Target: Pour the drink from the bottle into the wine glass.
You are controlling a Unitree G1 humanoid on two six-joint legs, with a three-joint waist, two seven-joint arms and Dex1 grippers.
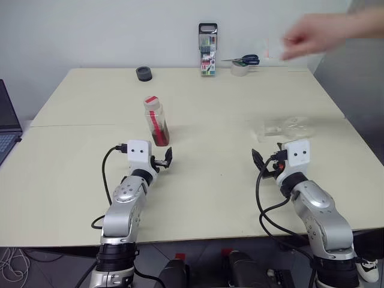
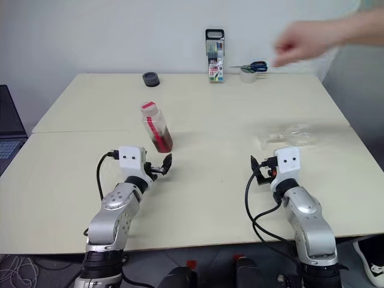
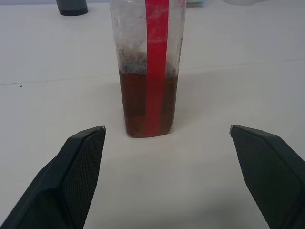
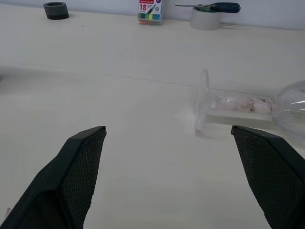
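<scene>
the bottle stands capped just ahead of the left gripper's wide-open fingers, the wine glass lies toppled ahead of the equally wide, empty right gripper.

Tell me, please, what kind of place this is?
Probably an office or lab workspace: a plain table against a bare wall, with a marker pack, tape roll, scissors and a laptop.
</scene>
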